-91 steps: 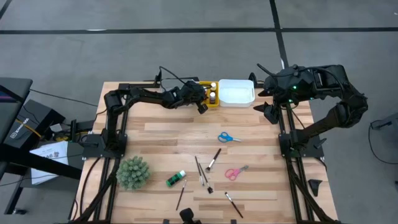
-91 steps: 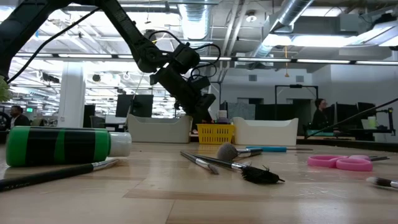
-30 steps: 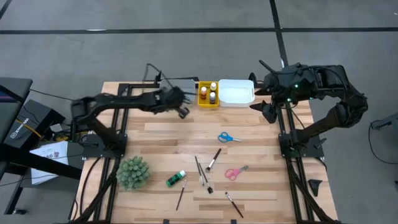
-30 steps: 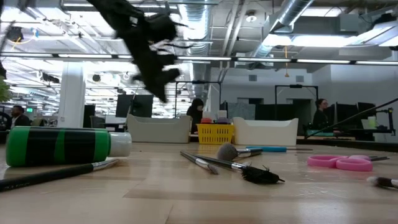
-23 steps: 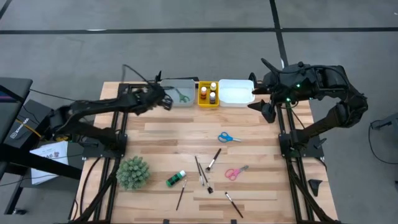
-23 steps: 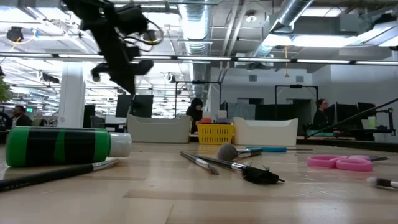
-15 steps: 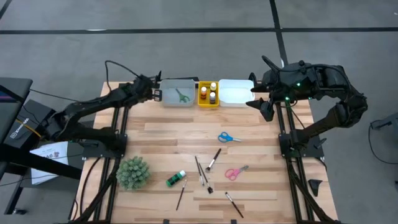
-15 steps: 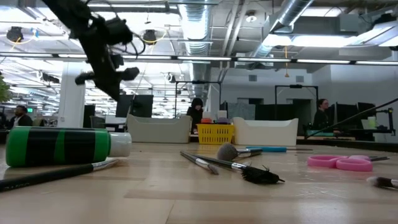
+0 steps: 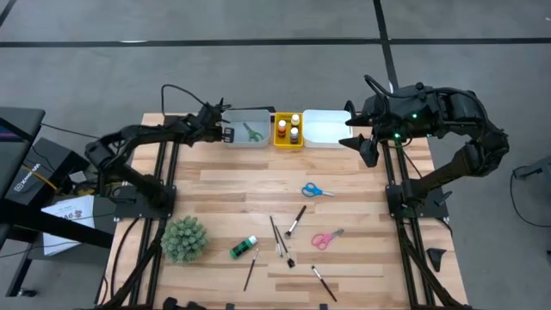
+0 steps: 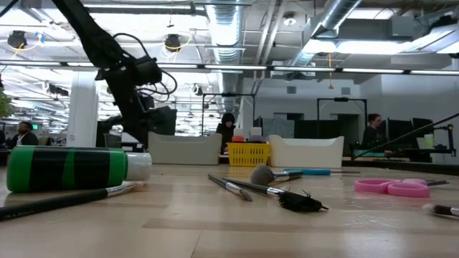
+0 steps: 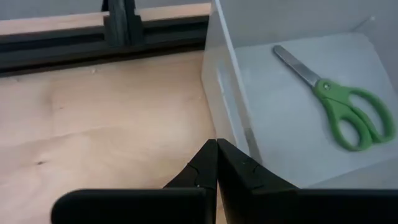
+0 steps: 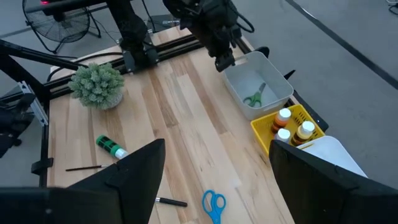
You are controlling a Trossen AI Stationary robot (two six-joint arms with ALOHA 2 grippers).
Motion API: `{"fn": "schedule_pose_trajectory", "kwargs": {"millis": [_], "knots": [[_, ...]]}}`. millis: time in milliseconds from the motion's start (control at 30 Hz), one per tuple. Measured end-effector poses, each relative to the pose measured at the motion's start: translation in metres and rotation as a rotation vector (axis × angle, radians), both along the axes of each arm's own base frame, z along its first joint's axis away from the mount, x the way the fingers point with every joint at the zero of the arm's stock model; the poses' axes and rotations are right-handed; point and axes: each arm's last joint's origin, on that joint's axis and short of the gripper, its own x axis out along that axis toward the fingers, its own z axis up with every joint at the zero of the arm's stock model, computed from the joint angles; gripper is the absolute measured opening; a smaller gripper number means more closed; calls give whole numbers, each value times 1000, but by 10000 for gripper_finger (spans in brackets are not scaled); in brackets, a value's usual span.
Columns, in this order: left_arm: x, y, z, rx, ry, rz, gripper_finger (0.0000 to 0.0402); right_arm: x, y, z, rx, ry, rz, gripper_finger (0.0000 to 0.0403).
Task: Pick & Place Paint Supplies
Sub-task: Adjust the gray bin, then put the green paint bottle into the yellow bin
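Two arms hang over the table's far edge: the left gripper (image 9: 225, 133), fingers pressed together and empty, sits upper left beside the grey tray (image 9: 234, 117) holding green scissors (image 9: 253, 133); the right gripper (image 9: 360, 142), spread wide and empty, hovers upper right. Blue scissors (image 9: 317, 190) lie mid-frame.

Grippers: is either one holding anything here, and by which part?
Nothing is held. The left gripper is shut and empty beside the grey tray; the right gripper is open and empty.

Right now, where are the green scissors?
In the high view the green scissors lie inside the grey tray at the table's far edge, left of the yellow tray holding paint bottles.
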Motion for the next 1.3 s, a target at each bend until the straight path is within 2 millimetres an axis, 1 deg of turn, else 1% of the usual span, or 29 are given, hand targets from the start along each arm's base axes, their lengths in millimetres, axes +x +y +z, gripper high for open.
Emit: {"fn": "schedule_pose_trajectory", "kwargs": {"millis": [133,333,667,867,1000,1100,1167,1233,1300], "knots": [[6,-1,0,24,-12,-26,0,0,0,0,1,0,-1,283],[11,3,5,87,-71,-23,0,0,0,0,-4,1,2,283],[13,6,9,132,-105,-6,0,0,0,0,0,0,-1,283],[11,6,10,146,-67,-31,0,0,0,0,2,-1,-2,283],[3,-2,20,156,2,-32,0,0,0,0,2,-1,-3,283],[-5,-11,35,165,31,-34,0,0,0,0,2,-1,-3,283],[-10,-20,46,173,24,-54,0,0,0,0,2,-1,-3,283],[-13,-31,58,175,-19,-100,0,0,0,0,2,-1,-3,283],[-13,-42,72,181,-91,-213,0,0,0,0,0,0,-1,283]]}}
